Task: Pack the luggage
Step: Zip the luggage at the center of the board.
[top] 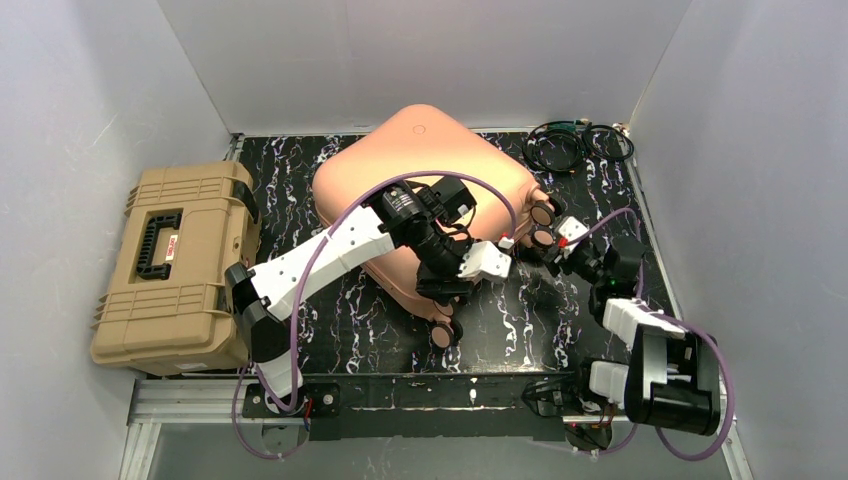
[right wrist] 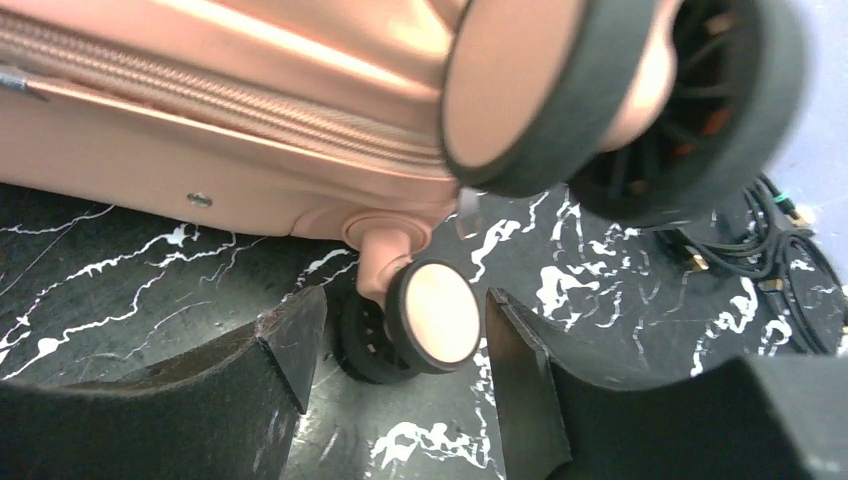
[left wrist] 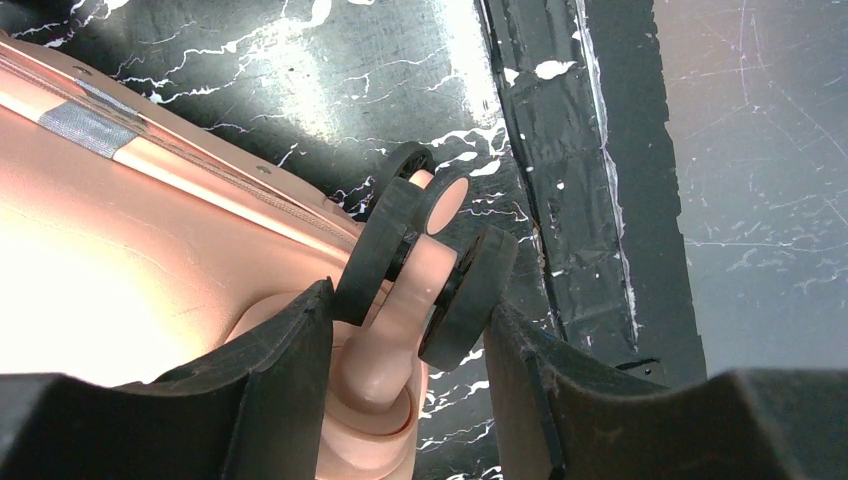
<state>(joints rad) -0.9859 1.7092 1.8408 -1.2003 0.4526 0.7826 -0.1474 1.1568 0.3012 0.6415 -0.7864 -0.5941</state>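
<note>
Tan toolbox (top: 175, 265), coiled black cables (top: 575, 145)

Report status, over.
Left hand clamped on near wheel. Right hand straddles right wheel, grip unclear. Luggage closed, lying flat. Cables, toolbox stand apart.

The left arm (top: 330, 250) hides part of the luggage (top: 420, 150); the closest wheel (right wrist: 520, 80) is blurred and cropped.

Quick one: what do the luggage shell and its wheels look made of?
The luggage shell looks like hard moulded plastic, satin peach-pink: smooth, rounded, soft glare. Its wheels seem to have matt black rubber or soft-plastic tyres on smooth peach plastic hubs; rubber is a guess from the dull finish.
</note>
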